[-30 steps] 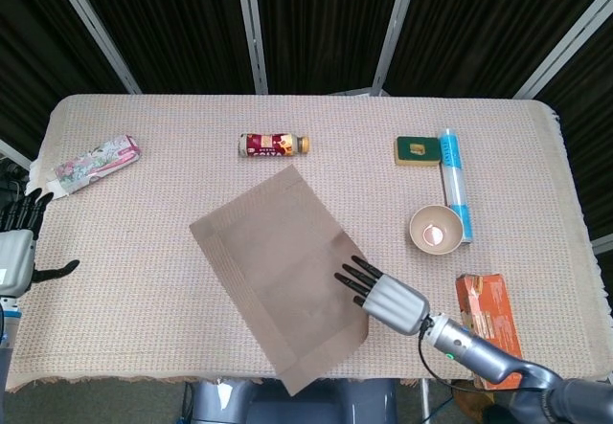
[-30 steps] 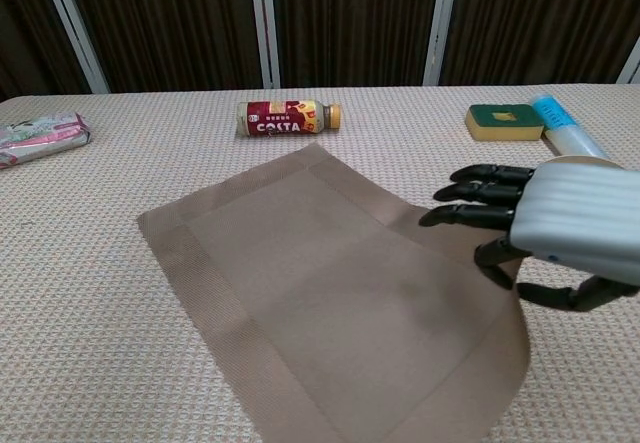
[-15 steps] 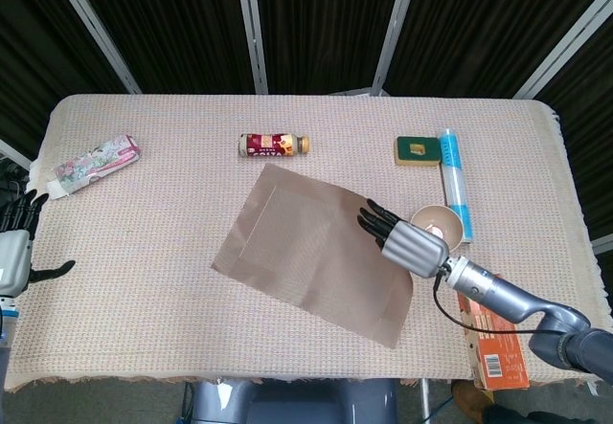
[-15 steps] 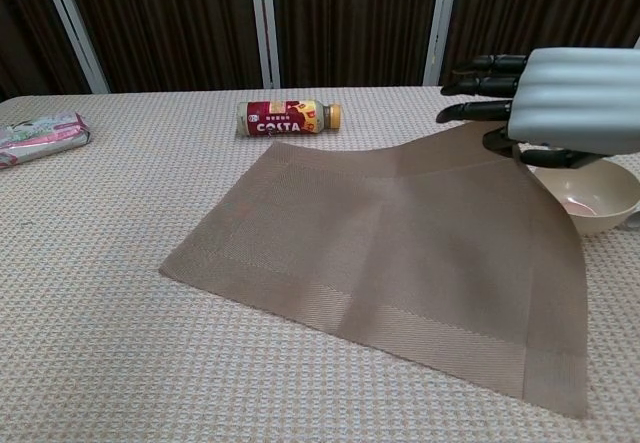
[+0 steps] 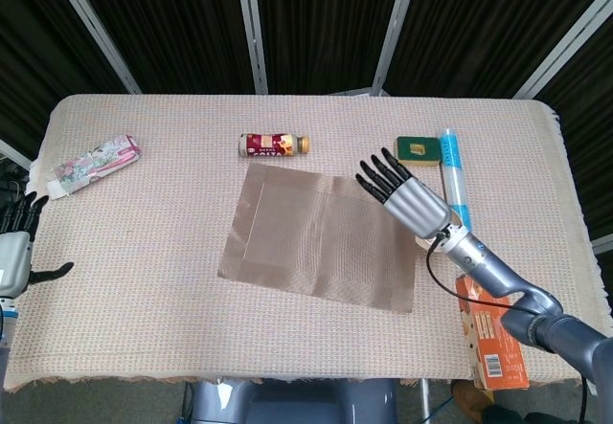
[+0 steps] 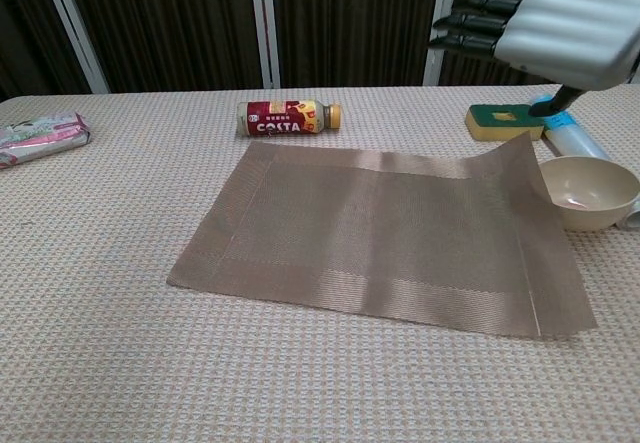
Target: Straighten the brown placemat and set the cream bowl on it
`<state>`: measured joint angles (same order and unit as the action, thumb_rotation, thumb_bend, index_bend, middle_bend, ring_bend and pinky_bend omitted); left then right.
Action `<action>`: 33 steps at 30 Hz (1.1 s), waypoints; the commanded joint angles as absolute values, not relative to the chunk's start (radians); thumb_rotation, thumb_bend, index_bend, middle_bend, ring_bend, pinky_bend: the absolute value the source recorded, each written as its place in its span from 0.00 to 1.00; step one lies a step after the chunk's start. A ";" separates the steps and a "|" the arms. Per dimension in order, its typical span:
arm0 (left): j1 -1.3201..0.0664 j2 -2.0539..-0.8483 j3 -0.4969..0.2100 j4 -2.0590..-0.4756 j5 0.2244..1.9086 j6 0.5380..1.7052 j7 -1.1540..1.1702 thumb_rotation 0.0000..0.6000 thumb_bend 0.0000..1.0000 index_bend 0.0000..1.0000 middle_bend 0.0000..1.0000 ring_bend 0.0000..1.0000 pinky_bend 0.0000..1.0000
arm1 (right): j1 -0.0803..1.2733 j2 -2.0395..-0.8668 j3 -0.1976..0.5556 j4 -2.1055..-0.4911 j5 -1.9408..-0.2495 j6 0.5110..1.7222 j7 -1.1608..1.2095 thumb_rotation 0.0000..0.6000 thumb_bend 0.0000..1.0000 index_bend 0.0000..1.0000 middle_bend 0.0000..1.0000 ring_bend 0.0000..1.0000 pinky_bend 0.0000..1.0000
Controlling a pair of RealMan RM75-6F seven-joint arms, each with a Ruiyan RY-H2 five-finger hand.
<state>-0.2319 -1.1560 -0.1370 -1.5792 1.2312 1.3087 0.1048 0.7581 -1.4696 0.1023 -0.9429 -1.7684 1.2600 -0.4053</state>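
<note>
The brown placemat (image 5: 321, 237) (image 6: 390, 228) lies nearly flat in the middle of the table, slightly skewed. Its far right corner curls up beside the cream bowl (image 6: 587, 192). The bowl stands upright at the mat's right edge; in the head view my right hand hides it. My right hand (image 5: 407, 194) (image 6: 560, 28) hovers raised over that corner, fingers straight and spread, holding nothing. My left hand (image 5: 14, 252) stays at the table's left edge, fingers apart and empty, and only the head view shows it.
A Costa bottle (image 5: 274, 144) lies just beyond the mat's far edge. A green sponge (image 5: 417, 149) and a blue-white tube (image 5: 454, 175) lie behind the bowl. A pink packet (image 5: 96, 163) is far left, an orange box (image 5: 488, 333) near right.
My right hand swung the mat round from a steep diagonal to nearly square, then let go and rose toward the far right. The bowl is uncovered in the chest view.
</note>
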 commanded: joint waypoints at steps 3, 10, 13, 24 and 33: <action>-0.242 -1.173 -0.124 -1.567 1.264 1.301 0.102 1.00 0.00 0.00 0.00 0.00 0.00 | 0.616 -1.419 0.169 -1.173 -1.603 1.357 -0.368 1.00 0.00 0.00 0.00 0.00 0.00; -0.265 -1.231 -0.095 -1.525 1.362 1.302 0.089 1.00 0.00 0.00 0.00 0.00 0.00 | 0.449 -1.306 0.161 -1.511 -1.449 1.428 -0.384 1.00 0.00 0.00 0.00 0.00 0.00; -0.289 -1.268 -0.083 -1.494 1.412 1.289 0.076 1.00 0.02 0.04 0.00 0.00 0.00 | 0.390 -1.282 0.137 -1.573 -1.433 1.477 -0.393 1.00 0.00 0.00 0.00 0.00 0.00; -0.443 -1.459 -0.042 -1.286 1.585 1.167 0.022 1.00 0.15 0.25 0.00 0.00 0.00 | 0.227 -1.285 0.035 -1.684 -1.474 1.609 -0.394 1.00 0.00 0.00 0.00 0.00 0.00; -0.507 -1.631 -0.026 -1.138 1.625 1.132 -0.004 1.00 0.15 0.28 0.00 0.00 0.00 | 0.161 -1.322 0.010 -1.693 -1.490 1.652 -0.397 1.00 0.00 0.00 0.00 0.00 0.00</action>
<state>-0.4909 -1.5882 -0.0345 -1.1855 1.6063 1.1283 0.0153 0.1696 -1.3104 0.0112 -1.7127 -1.4803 1.6416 -0.3953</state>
